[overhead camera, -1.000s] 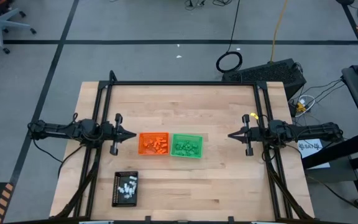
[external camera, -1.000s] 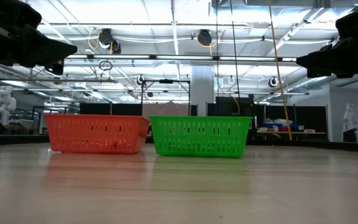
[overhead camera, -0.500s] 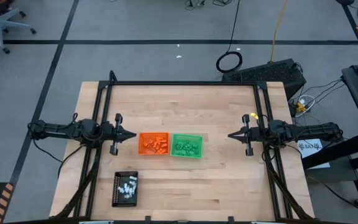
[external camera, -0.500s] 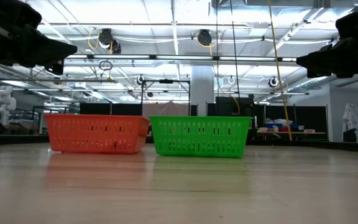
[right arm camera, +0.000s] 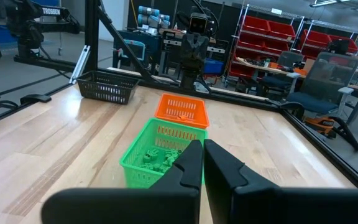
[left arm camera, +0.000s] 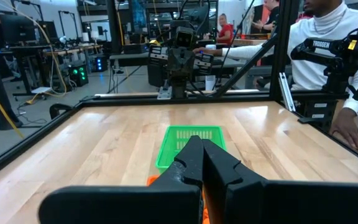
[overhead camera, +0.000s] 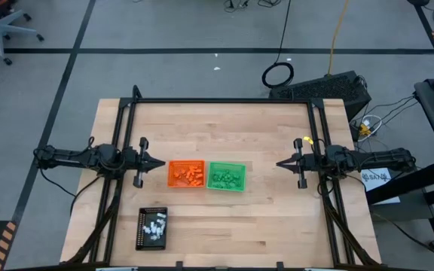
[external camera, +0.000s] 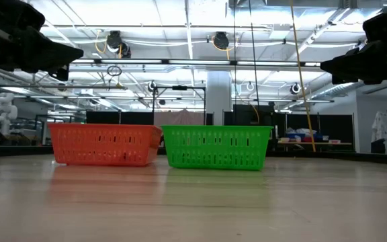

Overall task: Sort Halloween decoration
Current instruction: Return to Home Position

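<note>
Above the worktop [overhead camera: 217, 124], high view: nothing is shifting against the frames from a second back. Both arms are lying folded at their own side edges, exactly as before. The left pincer [overhead camera: 159, 162] is pointing at the orange tray [overhead camera: 170, 175] from just beside it. The right pincer [overhead camera: 280, 162] is facing the green tray [overhead camera: 243, 176] from somewhat further off. Judging by that stillness, the homing is looking finished, and the sort with it: no loose piece is showing on the bare wood. Orange trinkets [overhead camera: 190, 177] are lying in the orange tray and green trinkets [overhead camera: 224, 179] in the green one touching it. White trinkets [overhead camera: 155, 224] are lying in the black tray [overhead camera: 141, 229], apart from the pair on the left arm's side.

Low view: the two coloured trays are standing side by side, their walls hiding the contents. Both arms are hanging dark in the upper corners, well clear of the surface.

Left wrist view: the fingers are meeting at the tips, closed on nothing. The green tray is showing ahead, a sliver of orange nearer. A person [left arm camera: 334, 43] in a white top is waiting beyond the worktop's edge.

Right wrist view: the fingers are pressing together, closed and empty too. Green pieces are heaping in the near tray, with the orange tray behind it and the black tray off to one side.
</note>
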Robot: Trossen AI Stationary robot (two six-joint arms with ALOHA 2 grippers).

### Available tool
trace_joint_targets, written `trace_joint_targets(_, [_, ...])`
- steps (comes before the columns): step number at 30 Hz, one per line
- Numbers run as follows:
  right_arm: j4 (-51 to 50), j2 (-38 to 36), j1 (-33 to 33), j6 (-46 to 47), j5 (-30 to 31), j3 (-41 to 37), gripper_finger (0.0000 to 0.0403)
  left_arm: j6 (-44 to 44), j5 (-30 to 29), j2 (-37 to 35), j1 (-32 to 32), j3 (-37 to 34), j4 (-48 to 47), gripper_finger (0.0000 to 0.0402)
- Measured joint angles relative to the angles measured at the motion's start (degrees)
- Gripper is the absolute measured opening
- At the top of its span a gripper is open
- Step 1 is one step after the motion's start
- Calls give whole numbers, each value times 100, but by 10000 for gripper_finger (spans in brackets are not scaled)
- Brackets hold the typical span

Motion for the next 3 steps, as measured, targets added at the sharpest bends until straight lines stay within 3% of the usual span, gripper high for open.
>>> trace_joint_targets(3, [0, -2, -1, 1, 0, 0, 0, 0, 0, 0, 1, -2, 0, 0])
